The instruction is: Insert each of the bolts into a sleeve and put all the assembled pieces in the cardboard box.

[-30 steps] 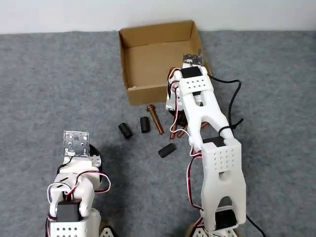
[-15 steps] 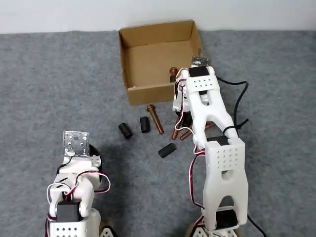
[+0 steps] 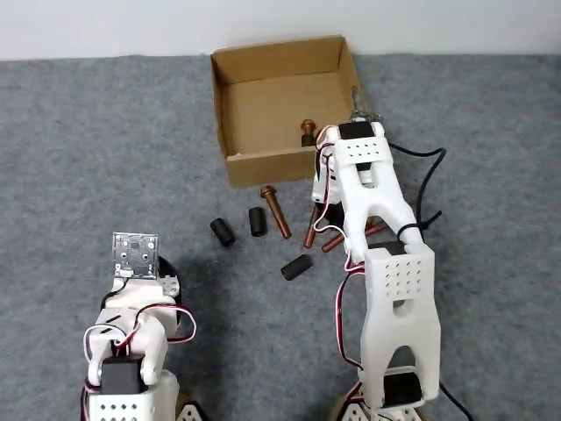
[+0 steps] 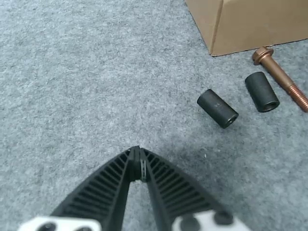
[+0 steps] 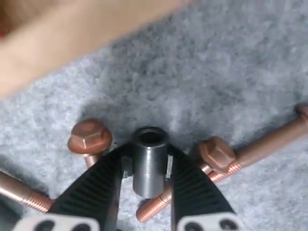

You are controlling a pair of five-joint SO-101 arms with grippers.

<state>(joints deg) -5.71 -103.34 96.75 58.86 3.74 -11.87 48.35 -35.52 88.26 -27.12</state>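
My right gripper (image 5: 149, 156) is closing on a black sleeve (image 5: 149, 175), held just above the carpet beside the cardboard box (image 3: 263, 167). Several copper bolts (image 5: 90, 138) lie under and around it, one (image 5: 217, 154) pointing away. In the high view the right arm (image 3: 364, 175) stands at the box's front right corner, over bolts (image 3: 313, 230). A bolt head with a dark sleeve (image 3: 308, 132) stands inside the box by its front wall. One bolt (image 3: 276, 210) and three loose sleeves (image 3: 222, 232) (image 3: 257, 221) (image 3: 296, 267) lie in front of the box. My left gripper (image 4: 137, 161) is shut and holds nothing, low over bare carpet.
The left wrist view has two sleeves (image 4: 217, 108) (image 4: 262, 91), a bolt (image 4: 281, 82) and the box corner (image 4: 240, 24) ahead. A black cable (image 3: 421, 175) trails to the right of the right arm. Grey carpet (image 3: 105, 158) spreads to the left.
The right arm has drawn back from over the box's front wall toward the bolts on the carpet. The piece inside the box has come further into sight. The left arm has not moved.
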